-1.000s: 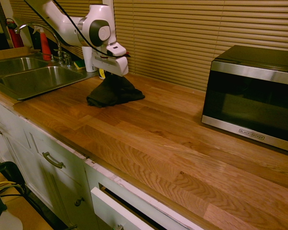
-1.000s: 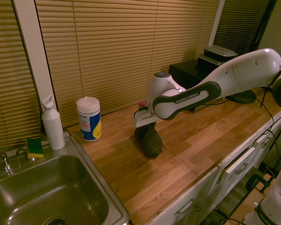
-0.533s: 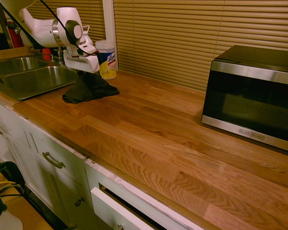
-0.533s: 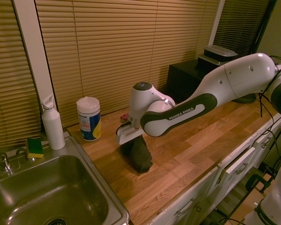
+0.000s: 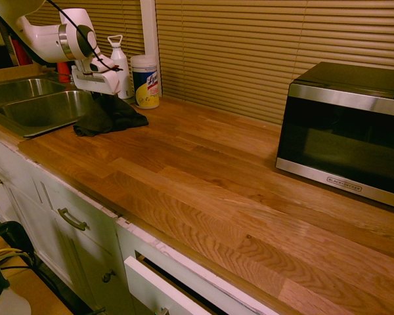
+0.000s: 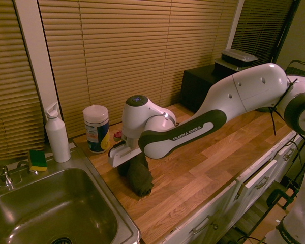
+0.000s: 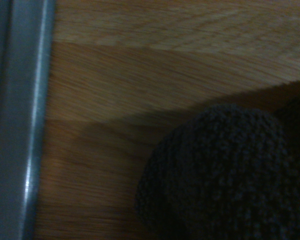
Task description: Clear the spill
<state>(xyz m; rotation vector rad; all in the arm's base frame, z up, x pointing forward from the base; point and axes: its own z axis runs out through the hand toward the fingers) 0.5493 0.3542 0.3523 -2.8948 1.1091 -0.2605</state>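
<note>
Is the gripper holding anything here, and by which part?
Yes: the gripper is shut on the dark cloth, pinching its bunched-up top while the rest drapes onto the counter.

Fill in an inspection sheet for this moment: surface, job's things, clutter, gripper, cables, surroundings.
Surface: wooden countertop, bare across the middle.
Job's things: spill, nothing seen in any view; dark cloth bunched on the countertop right beside the sink rim.
Clutter: wipes canister, white spray bottle, green and yellow sponge, all at the back near the sink.
Gripper: gripper points down, shut on the dark cloth.
Cables: one black cable along the arm.
Surroundings: steel sink, microwave, closed window blinds, white cabinets below.
</note>
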